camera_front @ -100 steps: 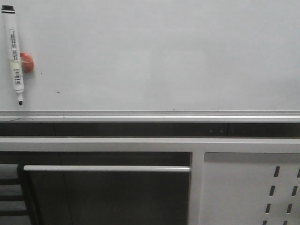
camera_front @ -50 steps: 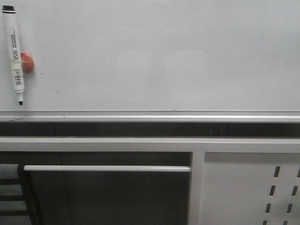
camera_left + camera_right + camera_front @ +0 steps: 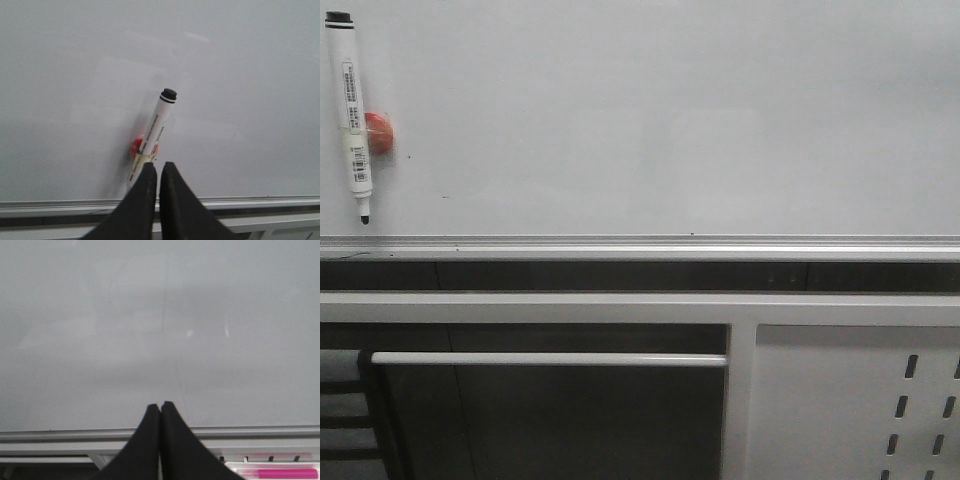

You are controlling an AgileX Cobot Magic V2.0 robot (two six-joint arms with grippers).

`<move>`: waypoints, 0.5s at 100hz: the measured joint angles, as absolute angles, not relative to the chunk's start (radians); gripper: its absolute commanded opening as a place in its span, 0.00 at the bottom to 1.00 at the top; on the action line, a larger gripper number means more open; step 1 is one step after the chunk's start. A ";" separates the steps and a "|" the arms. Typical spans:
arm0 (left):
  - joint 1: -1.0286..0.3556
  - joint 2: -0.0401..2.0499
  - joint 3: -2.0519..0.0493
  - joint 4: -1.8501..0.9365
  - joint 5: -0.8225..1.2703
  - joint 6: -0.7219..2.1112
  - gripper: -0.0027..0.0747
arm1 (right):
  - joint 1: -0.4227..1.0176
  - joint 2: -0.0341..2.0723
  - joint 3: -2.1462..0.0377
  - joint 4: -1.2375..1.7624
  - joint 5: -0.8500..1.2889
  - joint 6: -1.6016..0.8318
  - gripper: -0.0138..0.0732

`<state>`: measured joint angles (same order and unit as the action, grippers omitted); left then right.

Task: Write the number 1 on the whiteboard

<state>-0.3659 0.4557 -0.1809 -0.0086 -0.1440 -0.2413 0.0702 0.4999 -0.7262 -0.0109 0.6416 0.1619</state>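
While both grippers (image 3: 158, 170) (image 3: 160, 410) sit closed and empty, blank whiteboard (image 3: 660, 120), silver rail (image 3: 640, 247), perforated panel (image 3: 850, 400) below.

Marker pen and red magnet

A white marker pen (image 3: 351, 115) hung tip-down beside a red magnet (image 3: 379, 133); lower right stood a perforated metal panel (image 3: 850, 400), with a pink pen (image 3: 280, 473).

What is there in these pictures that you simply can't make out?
- Front view: neither arm shows; the white marker pen covers part of the round red magnet.
- Left wrist view: the left end effector hides the pen's lower end.
- Right wrist view: the pink marker is cut off by the edge, behind the right end effector.
- Glossy white whiteboard: its tiny dark specks are too small to identify.
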 measured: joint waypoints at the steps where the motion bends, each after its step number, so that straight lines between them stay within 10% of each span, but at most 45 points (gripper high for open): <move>1: -0.366 0.456 -0.169 0.000 -0.160 -0.241 0.04 | 0.070 0.500 -0.726 -0.011 0.637 0.159 0.08; 29: -0.366 0.463 -0.087 0.143 -0.291 -0.241 0.43 | 0.070 0.501 -0.728 0.014 0.635 0.158 0.08; 50: -0.366 0.577 -0.087 0.177 -0.373 -0.227 0.46 | 0.070 0.501 -0.728 0.022 0.635 0.157 0.08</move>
